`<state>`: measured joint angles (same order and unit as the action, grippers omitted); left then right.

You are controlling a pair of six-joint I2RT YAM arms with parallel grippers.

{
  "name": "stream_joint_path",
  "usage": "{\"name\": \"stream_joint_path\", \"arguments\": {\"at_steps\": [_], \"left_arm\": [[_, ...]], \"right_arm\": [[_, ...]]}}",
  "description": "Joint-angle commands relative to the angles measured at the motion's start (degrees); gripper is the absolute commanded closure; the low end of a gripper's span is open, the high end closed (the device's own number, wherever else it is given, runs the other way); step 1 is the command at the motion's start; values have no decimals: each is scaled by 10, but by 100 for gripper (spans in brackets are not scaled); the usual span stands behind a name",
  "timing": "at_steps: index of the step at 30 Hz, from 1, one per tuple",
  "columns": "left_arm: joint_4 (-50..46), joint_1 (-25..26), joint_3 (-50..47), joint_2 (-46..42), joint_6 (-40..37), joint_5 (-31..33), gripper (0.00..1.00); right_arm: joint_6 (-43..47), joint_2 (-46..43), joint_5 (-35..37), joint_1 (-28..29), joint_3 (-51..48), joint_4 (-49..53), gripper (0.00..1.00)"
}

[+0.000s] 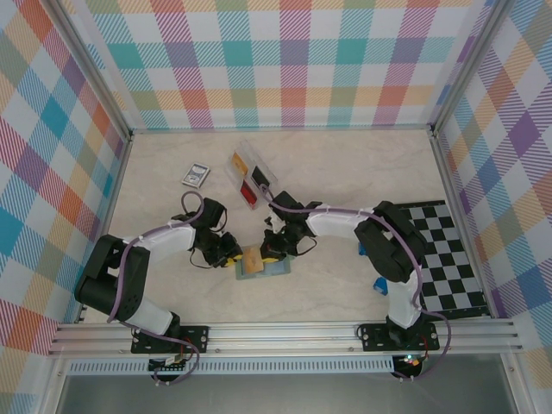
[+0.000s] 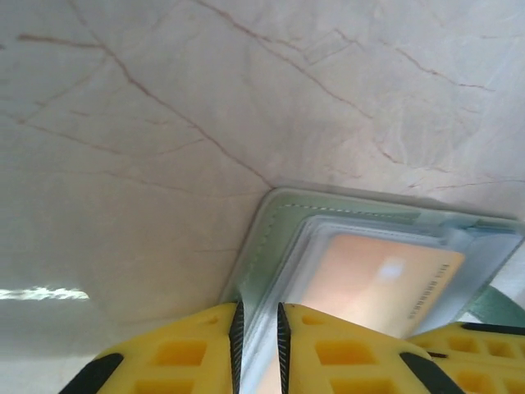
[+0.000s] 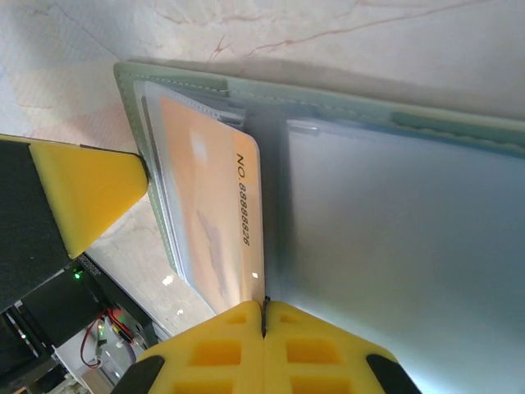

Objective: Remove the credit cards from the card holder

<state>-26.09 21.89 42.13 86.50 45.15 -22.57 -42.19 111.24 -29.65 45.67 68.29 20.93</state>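
Observation:
The sage-green card holder (image 1: pixel 274 268) lies open on the table between both arms, its pale blue-grey inside (image 3: pixel 394 213) facing up. A tan/orange credit card (image 3: pixel 209 205) printed "NO. 8888826" sticks partly out of a pocket on the holder's left half. My right gripper (image 3: pixel 264 308) is shut on that card's long edge. My left gripper (image 2: pixel 257 316) is part open over the holder's green left rim (image 2: pixel 275 238), which runs between the pads. In the left wrist view the same card (image 2: pixel 377 279) shows through the clear pocket.
A clear plastic compartment tray (image 1: pixel 250 177) with red and yellow pieces stands behind the holder. A grey-edged dark picture card (image 1: pixel 195 176) lies at the back left. A checkered mat (image 1: pixel 448 254) and small blue blocks (image 1: pixel 378 285) lie at the right.

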Motion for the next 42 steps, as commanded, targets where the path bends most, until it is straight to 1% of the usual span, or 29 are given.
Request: {"name": "stream_joint_path", "arguments": {"at_steps": [1, 7, 11, 15, 20, 25, 31, 34, 42], "left_arm": [[-33, 3, 17, 5, -19, 10, 79], [-36, 2, 38, -15, -37, -4, 80], [-14, 7, 45, -25, -45, -41, 84], [5, 19, 45, -5, -43, -56, 90], [18, 34, 55, 32, -46, -69, 94], [11, 38, 59, 57, -51, -63, 98], [-25, 39, 52, 93, -55, -20, 100], [-28, 39, 46, 96, -54, -7, 100], [-25, 39, 51, 87, -54, -3, 100]], "right_arm": [[27, -17, 9, -13, -14, 37, 100], [36, -6, 2, -16, -8, 41, 100], [43, 9, -7, -16, -1, 44, 100], [53, 19, -12, -16, 9, 49, 100], [60, 25, -15, -16, 16, 56, 100], [59, 27, -11, -16, 15, 55, 100], [66, 15, 0, -21, 2, 59, 100], [75, -3, 4, -29, -18, 55, 100], [104, -41, -2, -50, -50, 53, 100]]}}
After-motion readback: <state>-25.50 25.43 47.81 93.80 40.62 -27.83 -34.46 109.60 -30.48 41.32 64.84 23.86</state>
